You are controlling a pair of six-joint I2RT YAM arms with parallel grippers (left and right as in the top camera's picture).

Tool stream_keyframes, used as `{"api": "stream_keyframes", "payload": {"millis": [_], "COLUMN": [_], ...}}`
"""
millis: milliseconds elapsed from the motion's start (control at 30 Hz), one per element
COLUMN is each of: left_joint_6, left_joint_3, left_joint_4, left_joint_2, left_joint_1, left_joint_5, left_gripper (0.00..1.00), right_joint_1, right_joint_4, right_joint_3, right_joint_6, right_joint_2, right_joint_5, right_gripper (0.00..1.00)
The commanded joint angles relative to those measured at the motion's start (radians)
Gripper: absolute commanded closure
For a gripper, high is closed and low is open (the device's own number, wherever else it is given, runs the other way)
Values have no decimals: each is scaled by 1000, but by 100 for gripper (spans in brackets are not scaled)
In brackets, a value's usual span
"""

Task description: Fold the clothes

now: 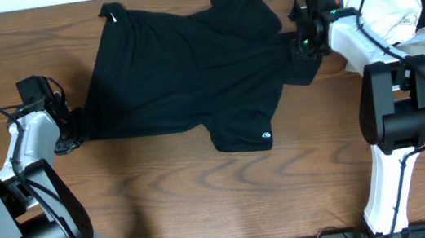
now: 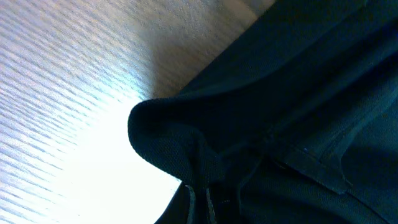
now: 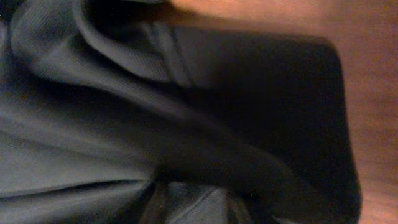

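While the black shirt (image 1: pixel 190 72) lies spread on the wooden table (image 1: pixel 207 206), the left gripper (image 1: pixel 77 137) is pinched closed on the shirt's left corner. Right gripper (image 1: pixel 300 48) sits at the shirt's right edge; its jaws are slightly open; I cannot tell whether they are moving. White garment (image 1: pixel 382 2) lies right of the shirt.

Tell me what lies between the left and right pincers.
Only the black shirt, stretching from left pincer to right pincer; the overhead view shows it.
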Motion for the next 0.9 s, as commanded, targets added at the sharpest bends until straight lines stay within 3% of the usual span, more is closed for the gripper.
{"api": "stream_keyframes", "payload": {"millis": [0,67,133,400,633,867], "left_joint_6": [-19,-19,-19,-7,-7,-6], "left_joint_3": [-6,-6,-6,-6,-6,-6], "left_joint_4": [-13,-18,-27,-109,-127,-102], "left_joint_2": [-10,-10,-11,-14,-14,-14], "left_joint_1": [2,2,2,2,5,4], "left_joint_5": [10,10,10,10,9,-23], "left_gripper": [94,94,94,94,93,67], "right_joint_1": [-5,5,20,83,169,293], "right_joint_4": [-94,-200,-296,-565,-630,-504], "right_joint_3": [115,181,229,238,148,-49], "right_joint_6": [-30,-31,-30,-25,-26,28], "right_joint_2": [9,3,-12,-88,-90,-90], "right_joint_5": [1,-33,-61,-170,-173,-136], "right_gripper": [45,35,31,30,35,38]}}
